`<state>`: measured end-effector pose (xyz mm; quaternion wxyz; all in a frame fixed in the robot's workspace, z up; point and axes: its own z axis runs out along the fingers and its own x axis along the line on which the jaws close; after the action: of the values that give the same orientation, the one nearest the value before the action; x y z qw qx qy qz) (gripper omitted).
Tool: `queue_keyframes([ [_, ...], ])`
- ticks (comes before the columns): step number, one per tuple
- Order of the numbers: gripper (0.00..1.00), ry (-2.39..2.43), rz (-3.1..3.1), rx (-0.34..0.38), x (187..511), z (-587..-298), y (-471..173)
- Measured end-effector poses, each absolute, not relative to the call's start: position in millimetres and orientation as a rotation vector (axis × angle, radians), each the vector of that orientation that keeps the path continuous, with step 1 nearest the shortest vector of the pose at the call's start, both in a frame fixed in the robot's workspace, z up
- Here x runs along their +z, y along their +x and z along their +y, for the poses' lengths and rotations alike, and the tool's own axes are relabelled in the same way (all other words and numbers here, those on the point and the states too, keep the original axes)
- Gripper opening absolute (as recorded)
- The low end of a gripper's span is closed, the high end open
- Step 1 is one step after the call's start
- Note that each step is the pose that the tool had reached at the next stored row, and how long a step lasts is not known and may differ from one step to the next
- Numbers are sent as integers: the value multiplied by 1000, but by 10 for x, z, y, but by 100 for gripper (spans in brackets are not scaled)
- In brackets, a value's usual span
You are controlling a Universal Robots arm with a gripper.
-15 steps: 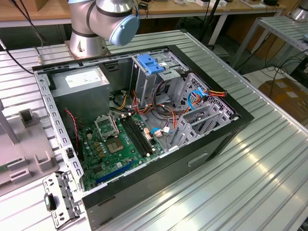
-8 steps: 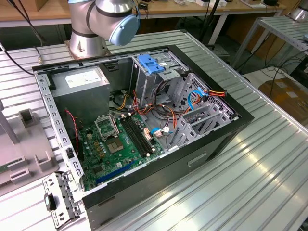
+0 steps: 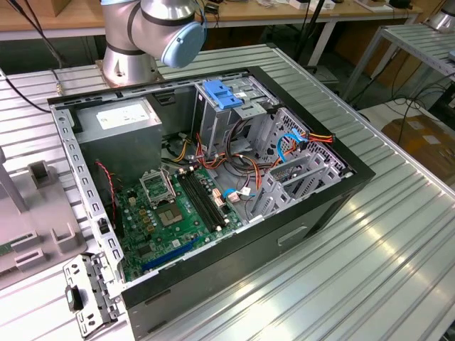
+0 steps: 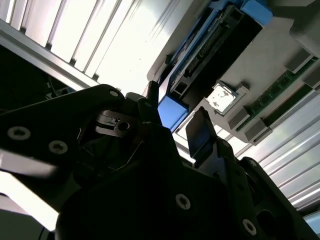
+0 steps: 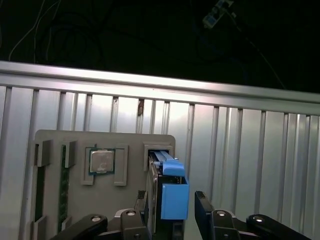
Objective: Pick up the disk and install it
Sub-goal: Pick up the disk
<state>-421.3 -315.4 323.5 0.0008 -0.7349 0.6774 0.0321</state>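
Counter [image 3: 398,234]: ribbed metal; it carries the holder [image 5: 65,145], a grey plate with slots cut into it
Computer case [image 3: 234,259]: open; in the exterior view it lies on the exterior view's right of a grey plate that we take for the holder, and close beside it
Drive cage [image 3: 213,114]: upright inside the case, farther from the holder than the green board [image 3: 170,206]
Disk [image 5: 170,167]: stands on edge in a slot at the holder's side, with its blue carrier end poking out of the holder towards the wrist; it is not yet in the case
Gripper [image 5: 171,197]: hangs over the holder's disk slot, lined up with the disk in both wrist views
Fingers [image 5: 204,202]: apart, one on each flat side of the disk, with a thin gap between this one and the blue carrier; we see no squeeze on the disk
Chip [image 5: 101,161]: square and silver, in its own pocket of the holder just beside the disk slot
Step in hand: we judge it to be the grasp, with the pick-up begun and the install not started
Doing it well: we would keep the disk midway between the fingers and close on its flat faces, so that the thin disk neither tips in the holder's slot nor drags the holder along
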Motion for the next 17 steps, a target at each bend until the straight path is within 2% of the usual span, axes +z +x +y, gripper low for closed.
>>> queue_keyframes([
  [17, 50, -2308, 2127, 101, 3003, -3154, -4193],
])
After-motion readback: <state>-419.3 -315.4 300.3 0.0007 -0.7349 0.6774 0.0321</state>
